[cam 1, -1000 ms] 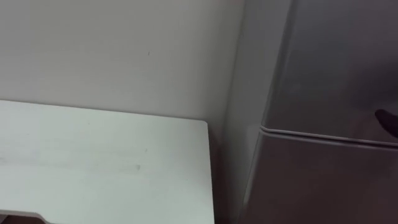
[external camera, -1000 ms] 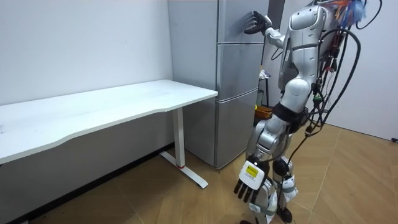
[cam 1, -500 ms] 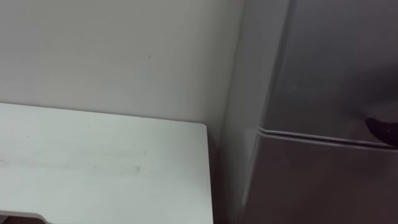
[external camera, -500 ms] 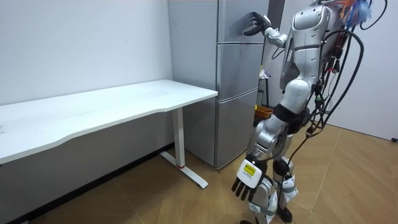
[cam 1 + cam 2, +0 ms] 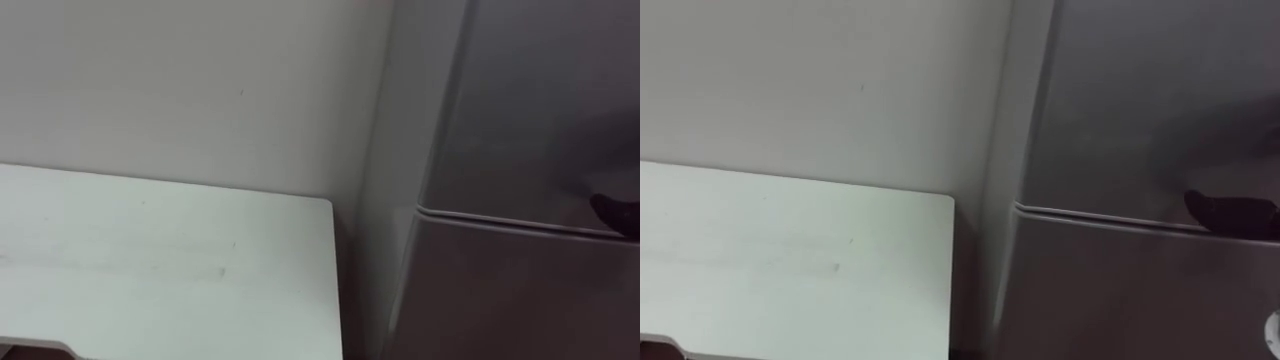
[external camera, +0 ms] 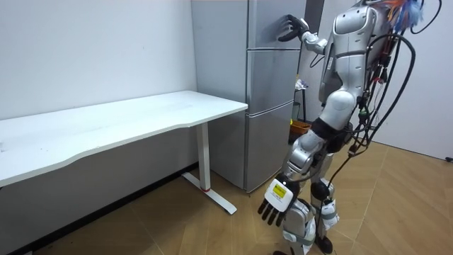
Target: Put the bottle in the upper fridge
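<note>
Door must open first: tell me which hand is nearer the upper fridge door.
Right. The right hand is up at the upper fridge door, near its lower edge; the left hand hangs low by the knee.

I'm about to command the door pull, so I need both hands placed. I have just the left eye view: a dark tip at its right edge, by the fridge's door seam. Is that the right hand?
Observer: Yes. The room view shows the right hand raised against the upper door of the tall grey three-door fridge, fingers loosely bent.
Operator: And the left?
Observer: The left hand hangs open by the thigh, holding nothing.
Operator: Stance?
Observer: It stands upright at the fridge's front, on the wooden floor.
</note>
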